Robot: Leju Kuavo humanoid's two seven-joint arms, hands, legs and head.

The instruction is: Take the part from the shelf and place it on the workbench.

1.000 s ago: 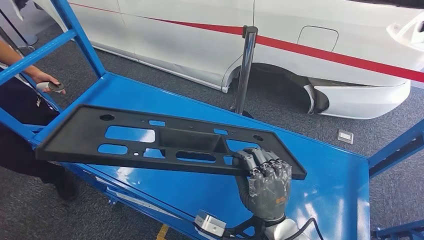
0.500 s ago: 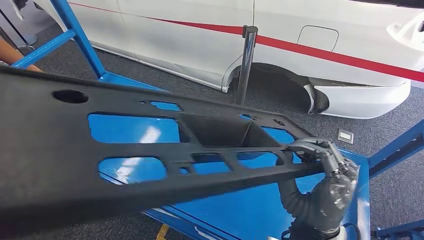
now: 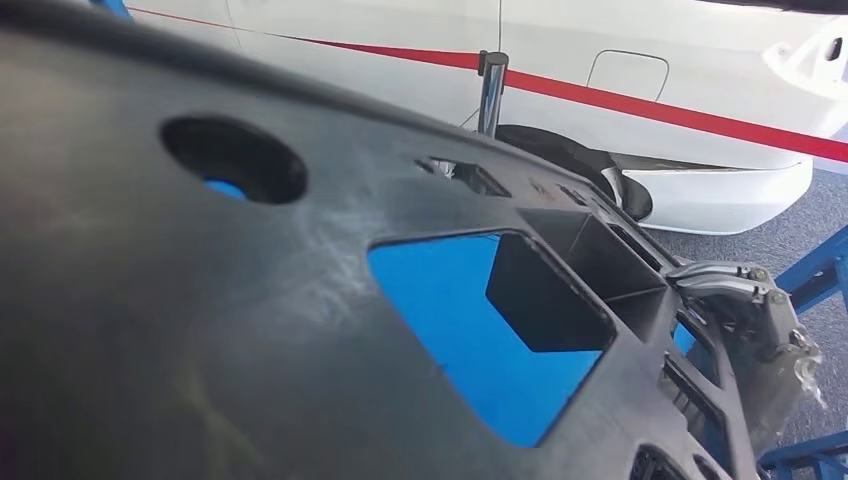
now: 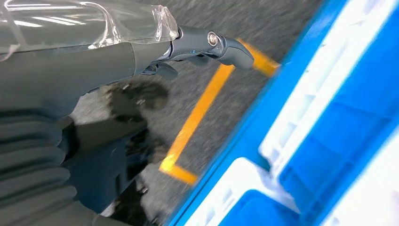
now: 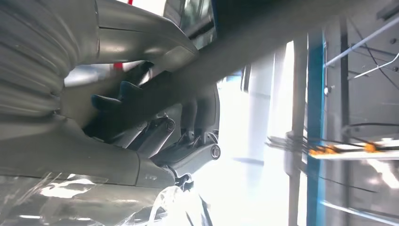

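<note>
Left hand [image 4: 141, 61] hangs low beside the blue shelf frame [image 4: 324, 141], over grey floor and yellow floor tape [image 4: 197, 113]. Nothing in it; whether its fingers are spread or curled I cannot tell from this angle.

Part [image 3: 250, 330]: long black plastic panel with a round hole and several rectangular cut-outs, plus a boxed recess near my grip. It is raised off the shelf and tilted up close to my head camera, running leftward and away from my right hand. Blue shelf deck [image 3: 460, 320] shows through the cut-outs beneath it.

Right hand [image 3: 760, 350] clamps the panel's right end, fingers wrapped over the edge, thumb on the opposite face.

Handling judgement: stiff, fairly light, but long; held at one end it will lever hard and may twist. A grip nearer the recess would balance better. Matte surface, probably not slippery.

Containers: none; the recess is empty.

Beyond: white car [image 3: 600, 60], metal post [image 3: 490, 90].
</note>
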